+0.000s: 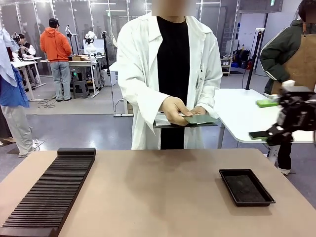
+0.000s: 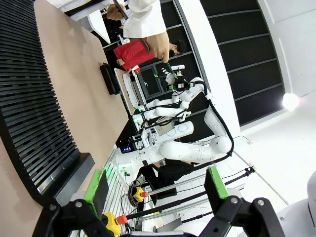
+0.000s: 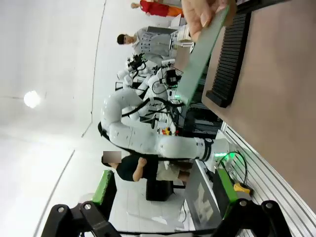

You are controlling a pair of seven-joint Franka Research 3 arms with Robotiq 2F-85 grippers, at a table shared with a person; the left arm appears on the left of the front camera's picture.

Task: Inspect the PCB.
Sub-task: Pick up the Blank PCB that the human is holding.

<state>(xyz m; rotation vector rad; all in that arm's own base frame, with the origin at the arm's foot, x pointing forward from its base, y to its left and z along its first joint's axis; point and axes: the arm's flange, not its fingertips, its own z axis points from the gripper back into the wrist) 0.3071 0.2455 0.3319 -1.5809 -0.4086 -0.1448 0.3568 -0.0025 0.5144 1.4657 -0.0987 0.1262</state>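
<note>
in my front view the black slotted rack (image 1: 49, 192) sits at 8 o'clock on the worktop (image 1: 158, 197). at centre, past the far edge, the person's hand (image 1: 175, 109) holds the pcb (image 1: 200, 119) flat, off the worktop. the black tray (image 1: 246, 186) lies at 4 o'clock. my right tool (image 3: 163, 190) hangs at 3 o'clock, blurred, with the pcb at its 9 o'clock, well apart. on its wrist camera its fingers stand wide apart and empty, the pcb far off at 1 o'clock. my left tool (image 2: 155, 183) also gapes, empty.
</note>
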